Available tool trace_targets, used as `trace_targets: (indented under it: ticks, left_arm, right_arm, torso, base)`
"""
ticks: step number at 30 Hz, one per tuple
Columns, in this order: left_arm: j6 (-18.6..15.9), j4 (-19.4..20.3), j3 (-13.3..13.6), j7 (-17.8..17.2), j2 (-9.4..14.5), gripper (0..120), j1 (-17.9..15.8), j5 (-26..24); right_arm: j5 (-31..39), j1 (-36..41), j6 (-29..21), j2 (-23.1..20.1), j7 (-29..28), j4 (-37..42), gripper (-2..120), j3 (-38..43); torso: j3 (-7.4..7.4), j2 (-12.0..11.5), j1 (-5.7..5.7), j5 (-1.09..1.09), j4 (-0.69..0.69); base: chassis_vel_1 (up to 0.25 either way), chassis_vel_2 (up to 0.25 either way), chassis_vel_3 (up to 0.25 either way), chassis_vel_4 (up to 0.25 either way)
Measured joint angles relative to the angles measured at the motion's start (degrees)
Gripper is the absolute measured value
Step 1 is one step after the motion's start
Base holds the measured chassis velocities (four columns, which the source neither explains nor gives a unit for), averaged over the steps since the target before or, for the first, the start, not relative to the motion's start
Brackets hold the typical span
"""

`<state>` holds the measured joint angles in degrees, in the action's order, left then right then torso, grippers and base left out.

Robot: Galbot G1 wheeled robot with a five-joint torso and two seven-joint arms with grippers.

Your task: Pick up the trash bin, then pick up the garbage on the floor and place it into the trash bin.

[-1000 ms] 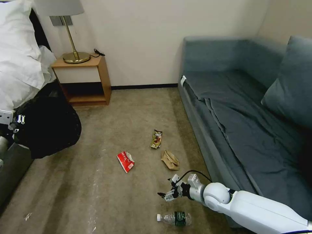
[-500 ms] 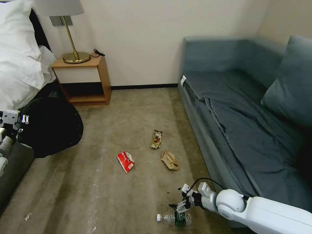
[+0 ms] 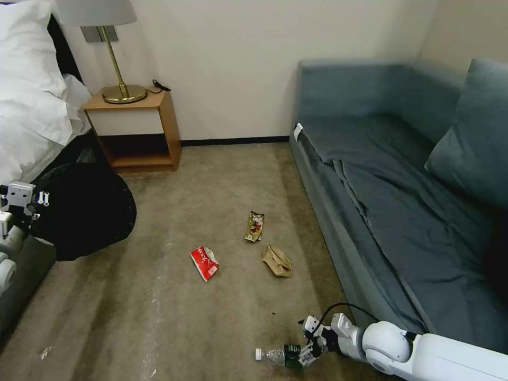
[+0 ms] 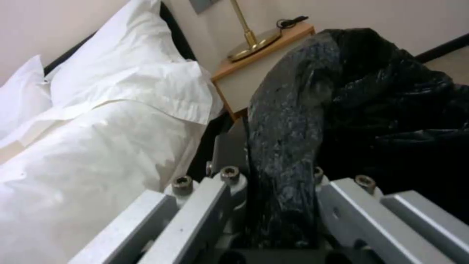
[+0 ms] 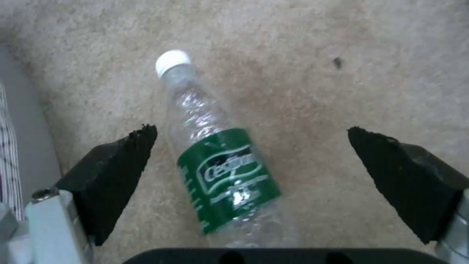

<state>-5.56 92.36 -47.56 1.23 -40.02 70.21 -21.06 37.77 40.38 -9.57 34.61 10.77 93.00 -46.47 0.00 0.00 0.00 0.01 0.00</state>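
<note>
The trash bin [image 3: 84, 211], wrapped in its black bag, hangs at the left with my left gripper [image 3: 21, 203] shut on its rim; the left wrist view shows the fingers [image 4: 215, 190] pinching the bag-covered rim [image 4: 283, 139]. On the carpet lie the garbage pieces: a red wrapper [image 3: 205, 263], a tan paper bag [image 3: 277, 260], a brown-gold snack wrapper [image 3: 254, 226] and a clear green-labelled bottle [image 3: 275, 355]. My right gripper [image 3: 309, 346] is down at the bottle, open. In the right wrist view the bottle [image 5: 220, 165] lies on its side between the spread fingertips [image 5: 117, 168].
A blue-grey sofa [image 3: 402, 185] runs along the right, close behind my right arm. A wooden nightstand [image 3: 140, 127] with a brass lamp [image 3: 119, 79] stands at the back wall. The bed with white bedding [image 3: 32, 106] is at the far left. Open carpet [image 3: 174, 328] lies between.
My right gripper has dropped and come nearer, from just beyond the bottle to the bottle itself, which it now straddles. The bin in my left gripper has shifted slightly.
</note>
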Motion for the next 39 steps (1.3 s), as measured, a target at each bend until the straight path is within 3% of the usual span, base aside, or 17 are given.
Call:
trace_targets:
  ticks: [18,39]
  left_arm:
    - [0.5,-0.6,-1.3,0.3,-0.3,6,2.1,-1.3]
    - [2.0,-2.5,-1.6,0.7,1.0,6,2.3,-3.3]
  right_arm:
    - [-3.4,2.3,2.3,6.7,0.9,-9.2,100,-1.0]
    - [-3.5,1.6,3.4,10.7,2.3,-14.3,100,-2.0]
  torso:
    - [0.00,0.0,0.00,-0.01,0.00]
    - [0.00,0.0,0.00,-0.01,0.00]
  base:
    - [0.000,0.000,0.000,0.000]
    - [0.000,0.000,0.000,0.000]
